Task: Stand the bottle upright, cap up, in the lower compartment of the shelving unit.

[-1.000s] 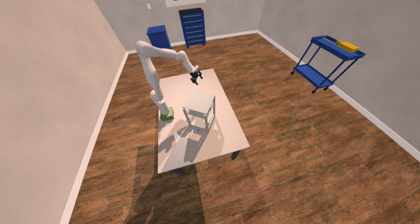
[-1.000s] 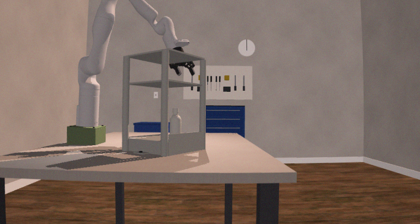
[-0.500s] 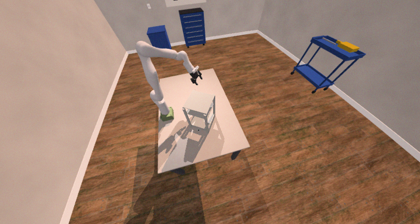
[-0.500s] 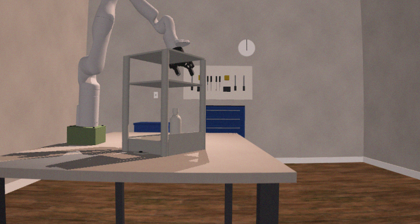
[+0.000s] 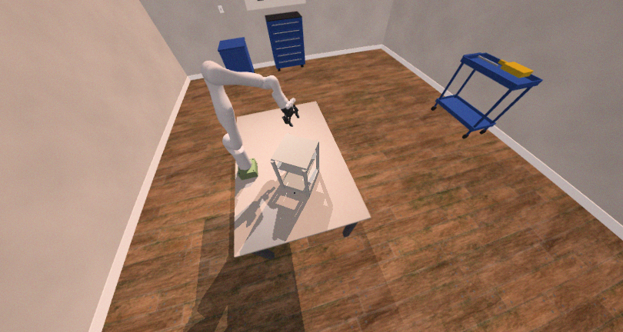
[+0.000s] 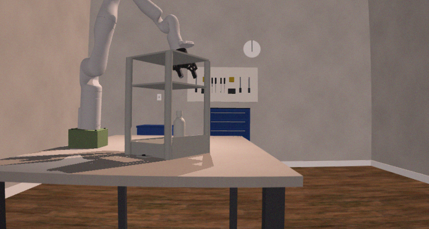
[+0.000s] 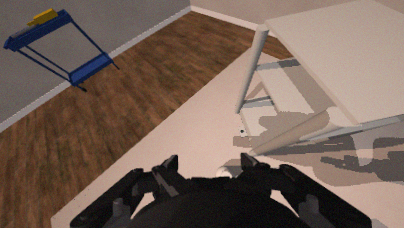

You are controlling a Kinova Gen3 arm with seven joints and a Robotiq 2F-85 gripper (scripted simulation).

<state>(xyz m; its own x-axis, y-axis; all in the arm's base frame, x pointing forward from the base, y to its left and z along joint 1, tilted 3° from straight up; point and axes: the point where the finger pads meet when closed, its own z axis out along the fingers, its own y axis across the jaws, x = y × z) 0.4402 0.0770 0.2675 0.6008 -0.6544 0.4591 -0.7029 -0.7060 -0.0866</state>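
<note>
The grey two-level shelving unit (image 5: 294, 149) (image 6: 168, 107) (image 7: 340, 50) stands near the middle of the table (image 5: 304, 207) (image 6: 240, 167) (image 7: 200, 130). A white bottle (image 6: 179, 123) stands upright, cap up, and shows through the unit's lower frame in the exterior view. Its base is hidden behind the low lip, so I cannot tell whether it is inside the compartment or on the table behind it. My gripper (image 5: 289, 120) (image 6: 186, 74) (image 7: 209, 160) is open and empty. It hangs in the air behind the unit's far side, at about the height of the upper shelf and well above the bottle.
The arm's green base (image 5: 247, 169) (image 6: 87, 137) sits at the table's left edge. A blue cart (image 5: 488, 90) (image 7: 50, 45) stands by the right wall. A blue drawer cabinet (image 5: 284, 40) (image 6: 229, 122) and a blue bin (image 5: 235, 53) stand at the back wall.
</note>
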